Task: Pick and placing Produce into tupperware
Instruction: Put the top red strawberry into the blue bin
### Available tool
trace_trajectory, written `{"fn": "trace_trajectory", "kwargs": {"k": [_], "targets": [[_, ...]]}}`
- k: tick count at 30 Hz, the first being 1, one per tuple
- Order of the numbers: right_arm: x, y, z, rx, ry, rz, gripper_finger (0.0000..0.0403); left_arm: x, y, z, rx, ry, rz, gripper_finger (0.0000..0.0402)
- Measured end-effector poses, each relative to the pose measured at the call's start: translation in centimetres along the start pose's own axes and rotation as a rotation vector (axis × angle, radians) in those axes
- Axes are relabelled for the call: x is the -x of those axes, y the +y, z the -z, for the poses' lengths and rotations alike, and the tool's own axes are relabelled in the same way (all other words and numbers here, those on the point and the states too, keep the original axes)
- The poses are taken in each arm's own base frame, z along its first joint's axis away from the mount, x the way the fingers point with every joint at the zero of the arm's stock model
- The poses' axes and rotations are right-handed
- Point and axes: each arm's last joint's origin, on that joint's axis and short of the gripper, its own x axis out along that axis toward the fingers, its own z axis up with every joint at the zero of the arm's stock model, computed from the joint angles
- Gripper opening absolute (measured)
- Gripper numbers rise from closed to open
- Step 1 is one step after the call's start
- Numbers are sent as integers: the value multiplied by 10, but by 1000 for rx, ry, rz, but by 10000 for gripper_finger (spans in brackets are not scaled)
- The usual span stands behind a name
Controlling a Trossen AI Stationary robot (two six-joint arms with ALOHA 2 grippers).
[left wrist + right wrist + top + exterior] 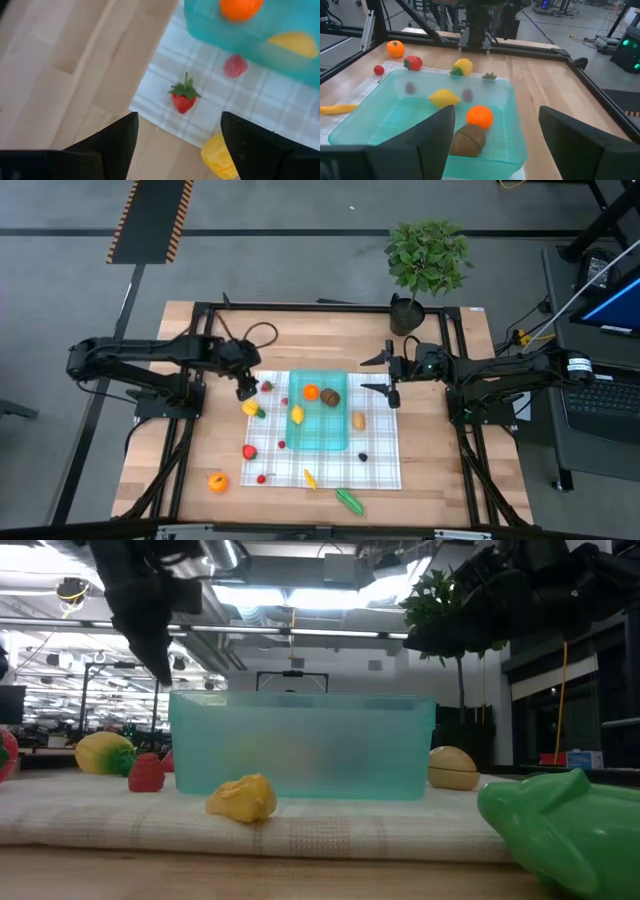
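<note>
While hovering: I am holding the left gripper (pixel 177 135) spread and empty above the strawberry (pixel 184 96).
Bearing: strawberry lying dead ahead between the fingers, probably stem pointing away.
Tupperware (pixel 320 438): sitting just beyond.
Right gripper (pixel 495 135): waiting, parted.

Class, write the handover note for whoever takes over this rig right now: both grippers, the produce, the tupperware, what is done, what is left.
Left gripper: open, empty, hovering over the strawberry on the checked cloth, beside the tupperware.
Right gripper: open, empty, at the tupperware's opposite end.
Done: an orange, a brown piece and a yellow piece lie in the tupperware.
Left: the strawberry and the other pieces scattered on the cloth; an orange piece and a green piece sit on bare table.
</note>
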Motion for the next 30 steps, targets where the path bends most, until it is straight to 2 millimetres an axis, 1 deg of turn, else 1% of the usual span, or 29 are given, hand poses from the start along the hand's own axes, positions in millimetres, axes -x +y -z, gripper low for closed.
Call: {"fn": "trace_trajectory", "kwargs": {"k": [7,14,18,21,25,30], "targets": [[0,0,1,-1,8,-2,289,-27,-13,-6,-77,91,-10,275],[0,0,2,-2,20,-4,289,-43,-22,-11,-127,103,-3,275],[0,1,4,-5,39,-7,289,-50,-22,-7,-123,88,0,275],[0,1,5,-5,49,-8,289,-58,-20,2,-125,107,-5,275],[0,1,5,-4,49,-8,289,-67,-20,8,-121,88,0,275],[0,1,5,-3,48,-8,289,-73,-19,12,-114,66,4,275]]}}
